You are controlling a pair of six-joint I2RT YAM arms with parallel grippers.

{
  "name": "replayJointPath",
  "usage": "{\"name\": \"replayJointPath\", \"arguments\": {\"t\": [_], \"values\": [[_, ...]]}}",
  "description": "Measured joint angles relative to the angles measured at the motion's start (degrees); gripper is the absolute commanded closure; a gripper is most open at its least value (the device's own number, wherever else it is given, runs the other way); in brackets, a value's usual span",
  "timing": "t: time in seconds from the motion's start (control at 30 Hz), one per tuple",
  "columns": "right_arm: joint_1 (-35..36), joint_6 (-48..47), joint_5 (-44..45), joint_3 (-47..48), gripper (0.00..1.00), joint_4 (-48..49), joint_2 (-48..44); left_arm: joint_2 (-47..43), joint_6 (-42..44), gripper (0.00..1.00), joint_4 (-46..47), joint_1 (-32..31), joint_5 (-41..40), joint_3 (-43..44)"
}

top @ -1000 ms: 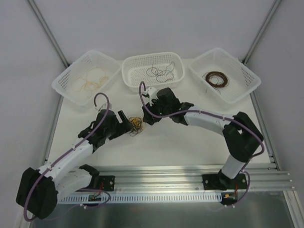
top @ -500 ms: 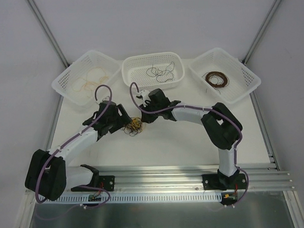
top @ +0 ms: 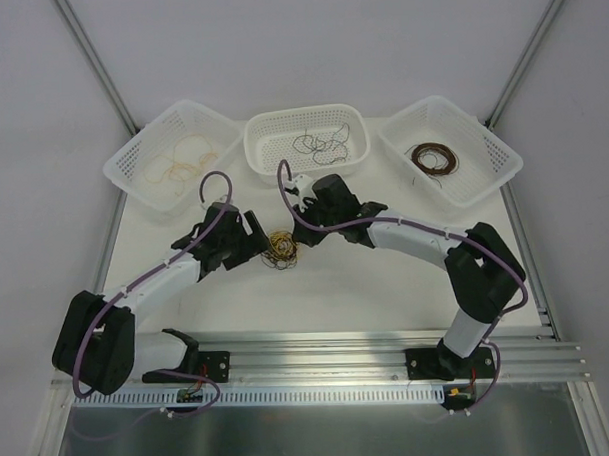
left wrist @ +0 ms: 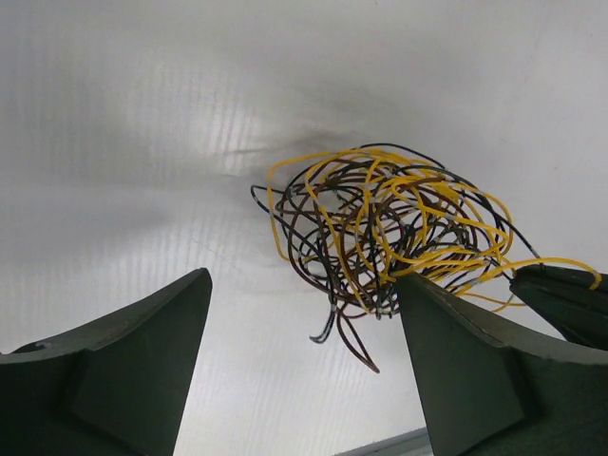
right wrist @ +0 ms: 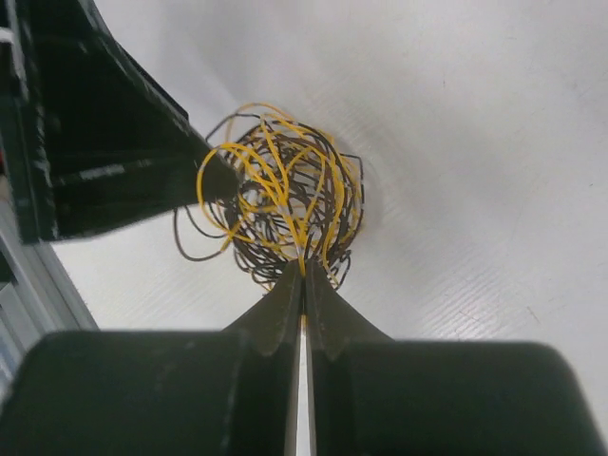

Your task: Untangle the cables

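The cables sit as one roundish ball on the table, between the two arms and with no clear long axis. The right gripper is pinched tight, apparently on a few strands at the ball's edge. The left gripper gapes wide and empty with the ball just ahead, so it seems placed to bite next and pull away.

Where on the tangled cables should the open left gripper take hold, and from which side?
Likely the loose dark strands poking out of the cables toward the left gripper, approached from its own side, opposite the right gripper, shut on the far edge. They stand free of the dense ball, so few strands get pinched.
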Motion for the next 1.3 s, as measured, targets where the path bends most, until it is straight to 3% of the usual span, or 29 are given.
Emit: {"name": "replayJointPath", "arguments": {"t": [0.33, 0.53, 0.9, 1.07, 1.3], "values": [[1.3, 3.6, 5.3, -0.3, 0.98, -4.9, -2.2, -1.0, 0.2, 0.14, 2.2, -6.5, 1.2, 0.0], [2.3, 7.5, 9.0, -4.7, 0.77, -5.4, -2.2, -1.4, 0.2, 0.14, 3.9, -6.5, 1.2, -0.8], [3.3, 8.4, 11.5, -7.2, 0.75, -5.7, -2.2, -1.4, 0.2, 0.14, 5.7, -6.5, 1.6, -3.7], [3.8, 8.0, 12.7, -7.2, 0.58, -5.8, -2.4, -1.5, 0.2, 0.13, 5.8, -6.6, 1.8, -3.8], [4.0, 7.0, 13.0, -6.7, 0.58, -5.9, -2.6, -1.6, 0.3, 0.13, 5.9, -6.8, 3.1, -3.8]]}}
